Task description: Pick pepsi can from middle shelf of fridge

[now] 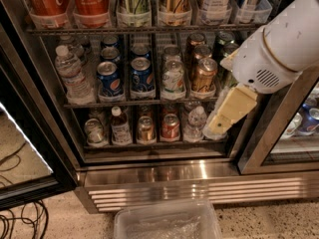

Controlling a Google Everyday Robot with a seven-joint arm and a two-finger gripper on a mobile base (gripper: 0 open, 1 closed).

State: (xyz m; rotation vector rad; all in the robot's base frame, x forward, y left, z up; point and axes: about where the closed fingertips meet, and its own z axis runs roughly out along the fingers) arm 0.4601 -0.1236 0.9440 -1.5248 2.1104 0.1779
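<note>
- Camera view: the fridge (164, 174) stands open, with its ribbed steel base at the bottom.
- The pepsi can (108, 78) stands upright at the front of the middle shelf (149, 103), left of centre. A water bottle (72, 73) is on its left and a second blue can (142, 74) just beside it on its right.
- Further right stand a white-green can (173, 76) and a gold can (203, 74).
- The hand (219, 125) hangs from the white arm at the shelf's right end, tip angled down-left and apart from the pepsi can. It holds nothing, and it is fully open.
- A clear bin (167, 223) sits on the floor below.
</note>
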